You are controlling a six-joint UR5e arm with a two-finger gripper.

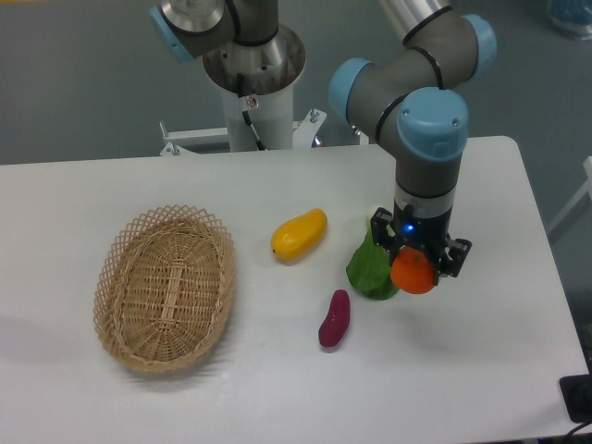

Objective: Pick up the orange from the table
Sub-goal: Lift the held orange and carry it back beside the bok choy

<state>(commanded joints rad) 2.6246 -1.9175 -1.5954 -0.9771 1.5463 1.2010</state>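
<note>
Pinching the orange [413, 272] in my pincer [418, 266], I seem to hold it well above the table [481, 370], beside a green vegetable [370, 268]. Round fruit could roll out of my two fingers if I jerk upward. The white table also bears a mango [299, 234], a purple piece [334, 319] and a basket [166, 287]; grey floor lies behind.

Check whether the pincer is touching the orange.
Touching. The camera view shows the pincer closed around the orange, its black fingers pressed against the fruit's sides with no gap visible.
</note>
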